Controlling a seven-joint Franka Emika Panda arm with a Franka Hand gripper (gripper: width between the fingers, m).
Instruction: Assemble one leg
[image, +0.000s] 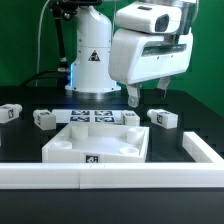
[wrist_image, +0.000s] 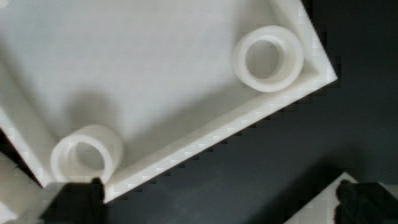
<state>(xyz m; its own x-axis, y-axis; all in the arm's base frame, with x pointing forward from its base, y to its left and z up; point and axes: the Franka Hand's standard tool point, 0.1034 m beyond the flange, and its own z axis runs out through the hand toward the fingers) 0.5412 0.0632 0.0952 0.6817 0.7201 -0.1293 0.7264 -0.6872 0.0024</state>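
Note:
Several legs, small white blocks with black-and-white tags, lie on the black table: one (image: 10, 113) at the exterior view's far left, one (image: 43, 119) beside it, one (image: 130, 117) behind the panel and one (image: 160, 119) to its right. My gripper (image: 148, 94) hangs open and empty above the panel's right side. In the wrist view the gripper (wrist_image: 217, 205) shows dark fingertips (wrist_image: 71, 200) wide apart, with nothing between them. Below lies the large white square panel (wrist_image: 125, 70) with two round corner holes (wrist_image: 270, 57). No leg shows in the wrist view.
The large white panel (image: 62, 146) sits in the middle of the table. The marker board (image: 93, 115) lies behind it. A white L-shaped fence (image: 100, 176) runs along the front and up the exterior view's right side. The robot base (image: 90, 60) stands at the back.

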